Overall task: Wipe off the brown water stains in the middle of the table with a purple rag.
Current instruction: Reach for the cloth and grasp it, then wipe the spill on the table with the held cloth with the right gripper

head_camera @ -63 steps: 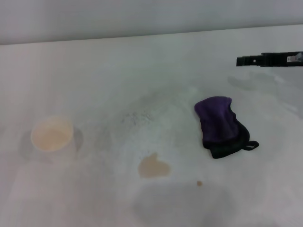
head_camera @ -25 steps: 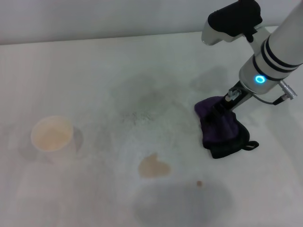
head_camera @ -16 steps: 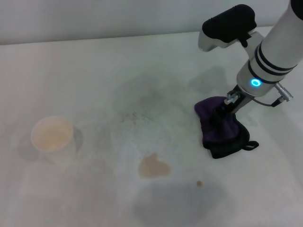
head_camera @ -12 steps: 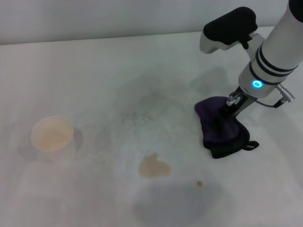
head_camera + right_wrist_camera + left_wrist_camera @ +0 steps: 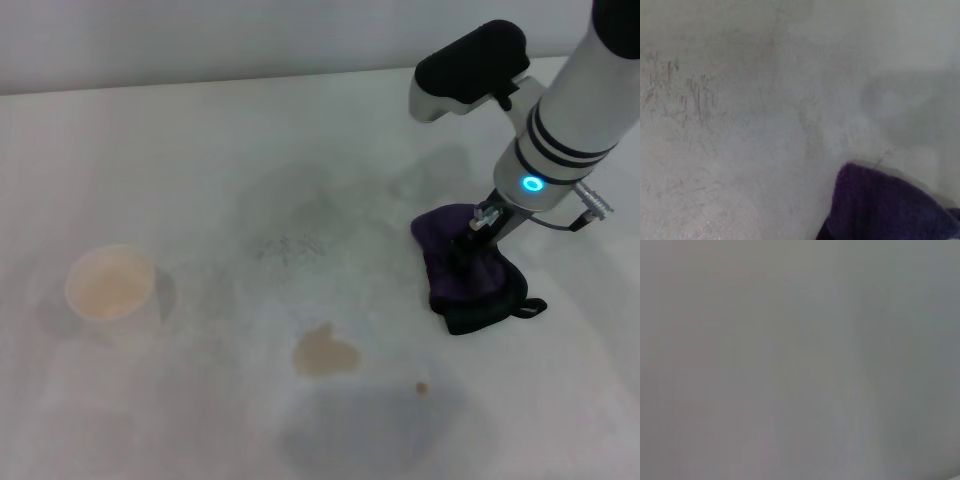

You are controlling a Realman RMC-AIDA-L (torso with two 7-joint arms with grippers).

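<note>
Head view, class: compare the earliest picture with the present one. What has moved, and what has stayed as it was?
The right arm came in from the right edge and lowered its right pincer onto the purple rag; whether it has gripped yet cannot be seen. The rag, the brown water stains, the tiny dot and the paper cup lie where they were on the table.

Head view overlooks table (image 5: pixel 200 150); right wrist close, sharing purple rag (image 5: pixel 885 205).
</note>
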